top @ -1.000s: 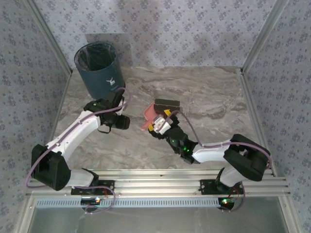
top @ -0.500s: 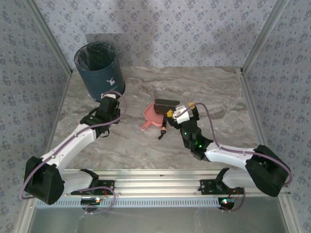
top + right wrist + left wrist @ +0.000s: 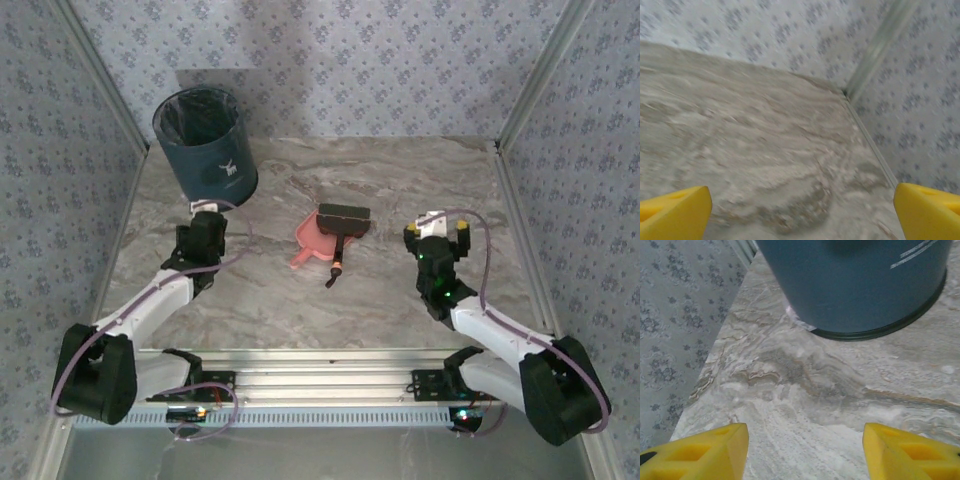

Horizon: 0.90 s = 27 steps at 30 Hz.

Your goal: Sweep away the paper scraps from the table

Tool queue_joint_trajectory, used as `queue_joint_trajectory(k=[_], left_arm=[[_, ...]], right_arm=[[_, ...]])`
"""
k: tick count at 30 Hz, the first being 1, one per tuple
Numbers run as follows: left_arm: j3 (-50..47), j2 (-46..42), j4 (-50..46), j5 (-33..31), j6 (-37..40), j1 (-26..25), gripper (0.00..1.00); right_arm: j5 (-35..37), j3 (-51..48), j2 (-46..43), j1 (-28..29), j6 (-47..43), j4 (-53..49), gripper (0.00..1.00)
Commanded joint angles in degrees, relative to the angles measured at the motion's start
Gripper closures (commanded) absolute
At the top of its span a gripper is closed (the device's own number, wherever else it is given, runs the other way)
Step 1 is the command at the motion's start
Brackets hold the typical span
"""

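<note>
Mid-table: pink dustpan [image 3: 310, 238], brush [image 3: 343, 214] against it; take brush by handle; paper scraps likely light, flimsy; left gripper [image 3: 805, 450], right gripper [image 3: 802, 210] spread, empty.

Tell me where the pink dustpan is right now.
In the top view, the pink dustpan lies near the middle of the table, with the dark brush overlapping its right side and the blue bin farther back on its left.
</note>
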Motion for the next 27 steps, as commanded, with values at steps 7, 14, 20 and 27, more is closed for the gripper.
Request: queue_joint_trajectory(k=[7,14,20,27], left_arm=[[-4.7,0.2,13.0,5.5,1.3,5.9,0.38],[-5.5,4.7,15.9,10.8,-2.3,10.6,0.36],[-8.4,6.6,22.5,22.1,-3.0,15.7,0.33],[-13.5,7.9,36.0,31.9,-1.6,18.6,0.33]], right_arm=[[-8.3,-2.4,1.0,-10.6,7.4,0.7,0.04],[-13.9,-2.6,6.5,-15.9,9.9,5.3,0.04],[-17.4,-4.1,11.7,-18.0,10.0,13.4,0.03],[-25.4,-7.1,14.5,-19.7,7.1,24.3,0.03]])
